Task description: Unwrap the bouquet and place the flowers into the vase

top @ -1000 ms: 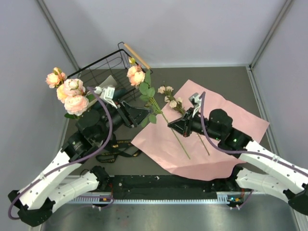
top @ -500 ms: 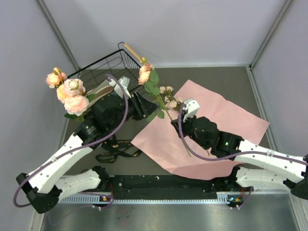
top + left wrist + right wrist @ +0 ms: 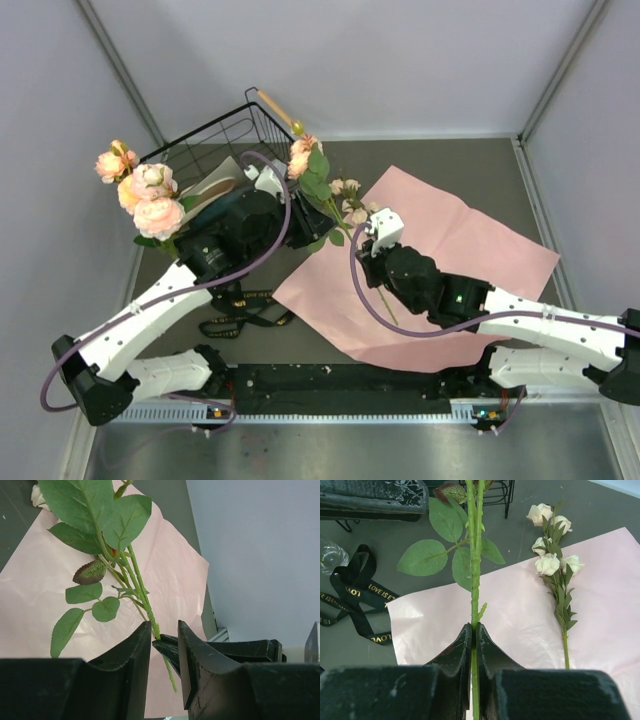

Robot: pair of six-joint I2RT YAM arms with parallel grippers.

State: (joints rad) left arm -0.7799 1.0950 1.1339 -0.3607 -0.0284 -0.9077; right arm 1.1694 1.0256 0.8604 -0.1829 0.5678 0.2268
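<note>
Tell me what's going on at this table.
The wrapping is already off: the pink paper lies spread open, the black ribbon beside it. The right tool is shut on a leafy rose stem, and the left tool has its jaws apart just short of that same stem. A sprig of cream buds lies on the paper. Peach roses stand at the left by the wire basket.

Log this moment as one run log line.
stage: handover | right gripper: shut on rose stem | left gripper: part open, jaws just short of same stem | pink paper: spread flat, cream bud sprig on it
</note>
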